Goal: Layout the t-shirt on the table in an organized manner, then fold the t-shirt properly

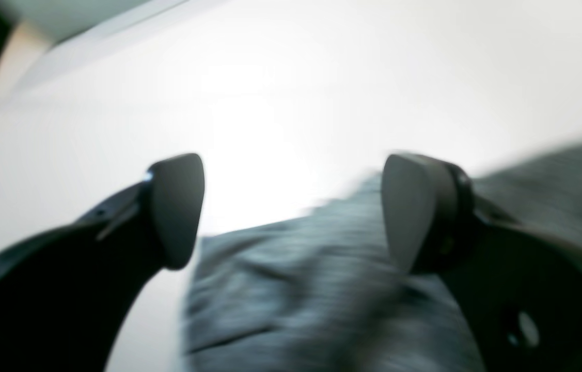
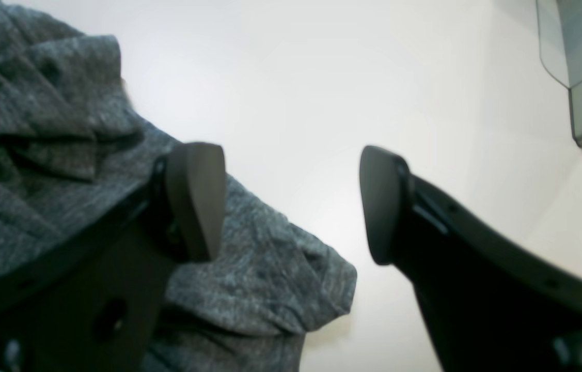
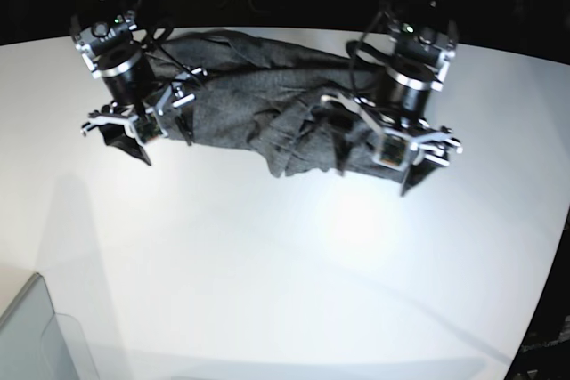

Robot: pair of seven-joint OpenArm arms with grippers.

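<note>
The dark-grey t-shirt (image 3: pixel 267 109) lies bunched and wrinkled across the far part of the white table (image 3: pixel 267 264), stretching between the two arms. My left gripper (image 3: pixel 378 166) hangs over the shirt's right end. In the blurred left wrist view it (image 1: pixel 293 212) stands open with nothing between its fingers, and the t-shirt (image 1: pixel 296 289) lies below it. My right gripper (image 3: pixel 160 140) is at the shirt's left end. It (image 2: pixel 291 204) is open and empty, one finger over a folded flap of the t-shirt (image 2: pixel 53 129) and the other over bare table (image 2: pixel 321 77).
A translucent grey bin corner (image 3: pixel 36 335) sits at the near left of the table, and the bin (image 2: pixel 580 67) also shows in the right wrist view. The table's curved edge runs down the right side. Dark equipment and cables stand behind the far edge.
</note>
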